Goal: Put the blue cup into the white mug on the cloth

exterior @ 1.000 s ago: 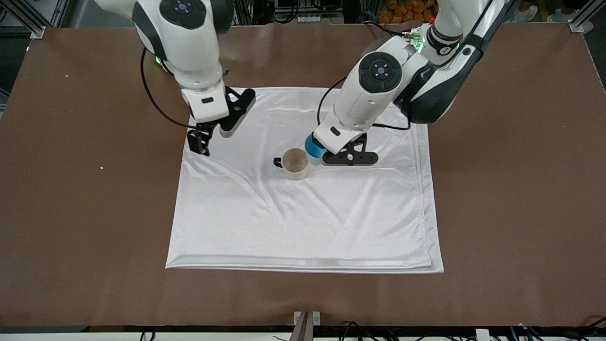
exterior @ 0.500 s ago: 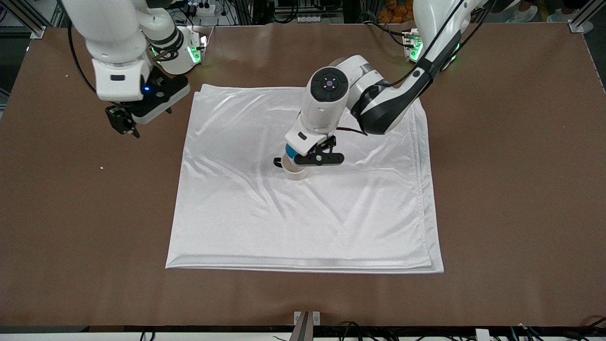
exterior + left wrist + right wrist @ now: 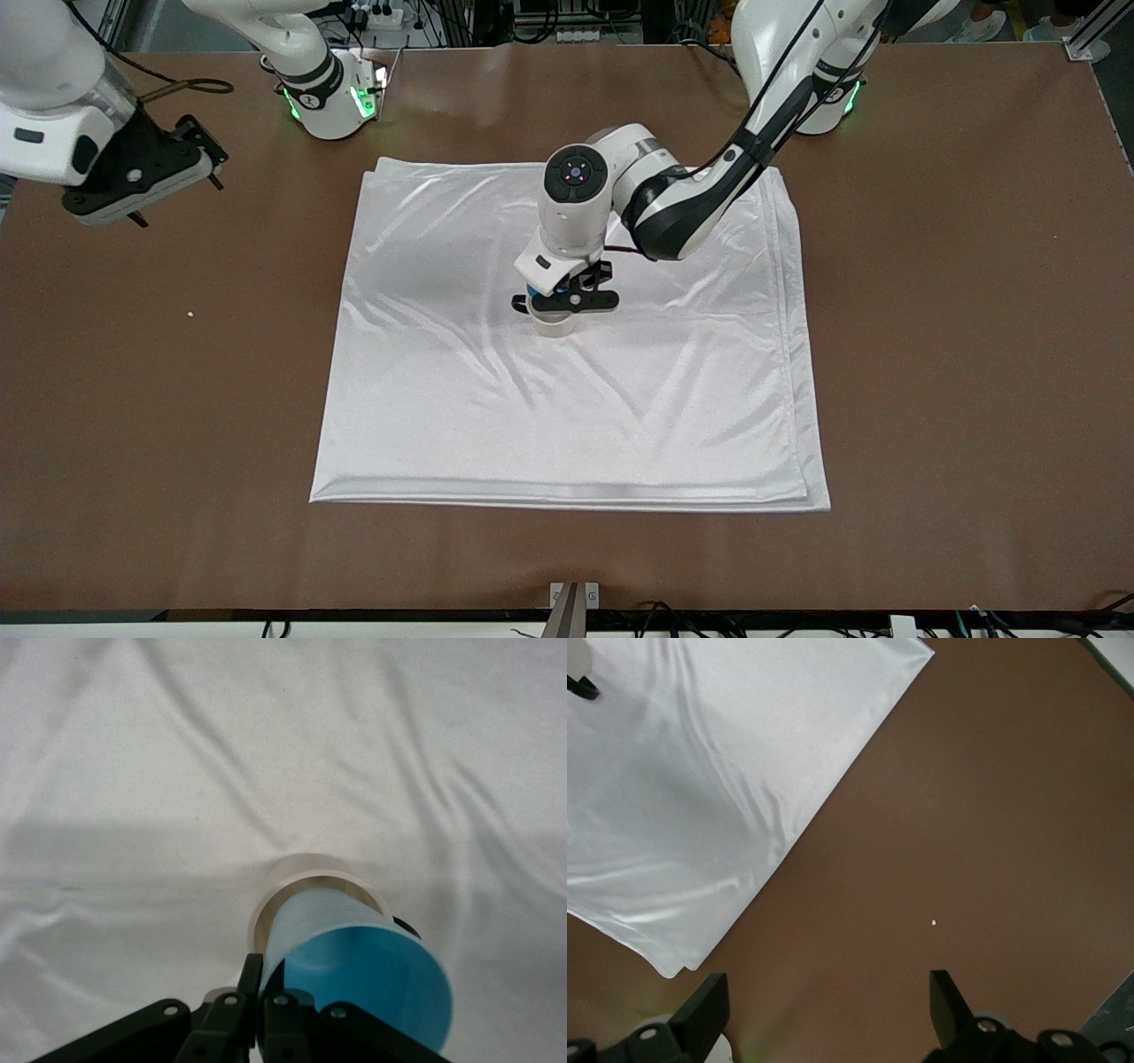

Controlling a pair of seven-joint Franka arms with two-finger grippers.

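Brown bench carries the wrinkled white cloth, with the white mug standing on it near its middle. Since half a second ago the left hand has dropped lower over the mug, gripping the blue cup by its wall with the cup's base now inside the mug's mouth, while the right hand, fingers spread wide, has pulled away to the right arm's end of the bench. From the front, the left hand hides nearly all of the cup and the mug's rim, and only the mug's lower wall and black handle show.
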